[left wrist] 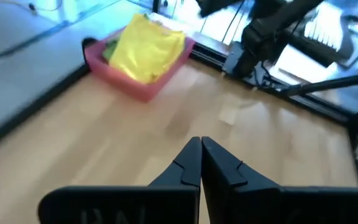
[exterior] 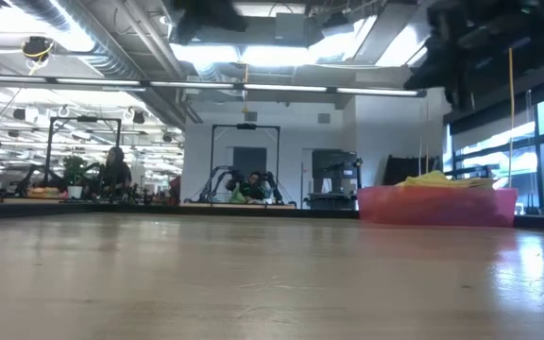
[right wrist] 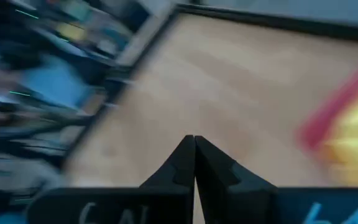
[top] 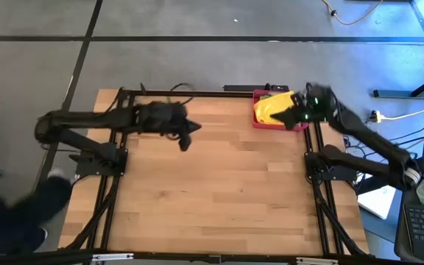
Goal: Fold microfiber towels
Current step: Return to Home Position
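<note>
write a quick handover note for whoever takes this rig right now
Left hand: shut, empty, over the far middle of the wooden table.
Right hand: shut, empty, up by the pink-red rectangular tray at the far right corner.
Towels: a folded yellow microfiber towel lies on top in the tray, with a green cloth edge under it; any others are hidden.
Done: no towel shows on the table.
Left: probably just parking both arms.
</note>
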Available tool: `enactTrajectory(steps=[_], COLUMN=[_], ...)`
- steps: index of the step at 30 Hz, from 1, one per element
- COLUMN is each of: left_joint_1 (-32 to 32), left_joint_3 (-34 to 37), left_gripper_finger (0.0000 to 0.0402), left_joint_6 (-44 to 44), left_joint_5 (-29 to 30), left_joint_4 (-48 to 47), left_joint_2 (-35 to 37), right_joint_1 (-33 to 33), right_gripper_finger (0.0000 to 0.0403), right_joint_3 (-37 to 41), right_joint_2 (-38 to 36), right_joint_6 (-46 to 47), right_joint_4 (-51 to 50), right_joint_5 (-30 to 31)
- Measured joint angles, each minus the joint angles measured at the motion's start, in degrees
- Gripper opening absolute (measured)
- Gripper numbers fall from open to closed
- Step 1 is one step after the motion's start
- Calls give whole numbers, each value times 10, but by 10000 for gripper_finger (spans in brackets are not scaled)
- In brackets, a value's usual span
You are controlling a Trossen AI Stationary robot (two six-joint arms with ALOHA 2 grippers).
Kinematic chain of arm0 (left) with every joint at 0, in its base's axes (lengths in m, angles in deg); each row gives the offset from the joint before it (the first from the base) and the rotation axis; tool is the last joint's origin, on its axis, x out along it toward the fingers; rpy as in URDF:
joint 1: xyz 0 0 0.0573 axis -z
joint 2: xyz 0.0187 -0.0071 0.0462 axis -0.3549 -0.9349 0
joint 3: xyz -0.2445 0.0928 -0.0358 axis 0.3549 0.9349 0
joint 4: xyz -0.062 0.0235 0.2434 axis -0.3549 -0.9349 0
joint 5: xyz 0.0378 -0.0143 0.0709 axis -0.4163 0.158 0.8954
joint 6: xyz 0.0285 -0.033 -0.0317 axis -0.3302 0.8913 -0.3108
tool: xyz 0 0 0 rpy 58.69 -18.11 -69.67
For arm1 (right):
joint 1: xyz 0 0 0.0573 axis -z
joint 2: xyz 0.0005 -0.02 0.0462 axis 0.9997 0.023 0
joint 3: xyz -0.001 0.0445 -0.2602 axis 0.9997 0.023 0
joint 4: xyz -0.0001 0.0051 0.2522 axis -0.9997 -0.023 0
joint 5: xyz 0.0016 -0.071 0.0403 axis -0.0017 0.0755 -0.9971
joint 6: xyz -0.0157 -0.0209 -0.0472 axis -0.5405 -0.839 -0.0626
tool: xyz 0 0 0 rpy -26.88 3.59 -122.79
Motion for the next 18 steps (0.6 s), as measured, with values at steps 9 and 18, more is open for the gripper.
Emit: enactTrajectory(steps=[9, 18], left_joint_1=[14, 17], left_joint_3=[283, 480], left_gripper_finger=[0, 0], left_joint_6=[152, 248], left_joint_5=[13, 35], left_joint_4=[138, 180], left_joint_2=[212, 488], right_joint_1=[-127, -196], right_gripper_finger=[12, 12], right_joint_3=[280, 400], right_joint_2=[-237, -445], right_joint_6=[299, 364], right_joint_4=[308, 305], right_joint_5=[37, 134])
